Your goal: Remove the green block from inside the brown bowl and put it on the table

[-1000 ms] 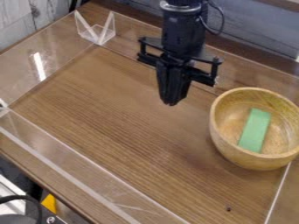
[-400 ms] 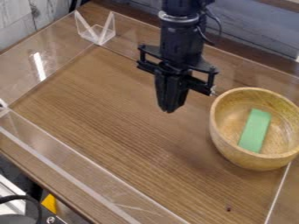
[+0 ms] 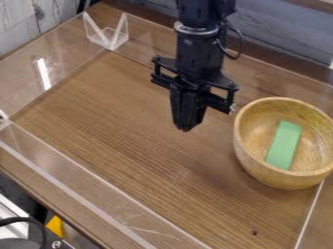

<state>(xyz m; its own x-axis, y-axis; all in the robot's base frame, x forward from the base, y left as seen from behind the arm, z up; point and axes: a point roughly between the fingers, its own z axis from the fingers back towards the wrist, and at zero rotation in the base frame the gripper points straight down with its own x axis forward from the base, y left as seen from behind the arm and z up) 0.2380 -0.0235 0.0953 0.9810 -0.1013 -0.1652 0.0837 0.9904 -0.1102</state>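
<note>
Nearest the camera: low clear plastic wall (image 3: 78, 199) along the front edge of the table (image 3: 117, 126); dark wood-grain surface behind it is bare up to the arm.

Mid-scene: gripper (image 3: 189, 123) hangs over the table, pointing almost straight down. Fingers are pressed together into one dark tip, nothing between them. Whether the tip touches the tabletop cannot be told from this view; it looks just above it.

At about 4 o'clock from the fingertip: brown bowl (image 3: 255, 154), upright, its near-left rim close to the gripper but apart from it. Green block (image 3: 283, 144) lies inside the bowl, around the middle of the floor, leaning a little against the inner wall. Not touched by anything.

Key relation for the next move: the block lies at roughly 3–4 o'clock from the fingers, past the bowl's thick rim. Its long axis runs about 1 o'clock to 7 o'clock in the picture, so the short faces to pinch are at about 10 and 4 o'clock.

Judgement: task at its start; block not yet grasped. The fingers would need to part, clear the rim, and line up across the block's narrow width before descending. Risk: a closed or misaligned tip striking the rim and shoving the bowl.

Far: a clear triangular stand (image 3: 107, 31) at the back-left corner, well apart from everything
</note>
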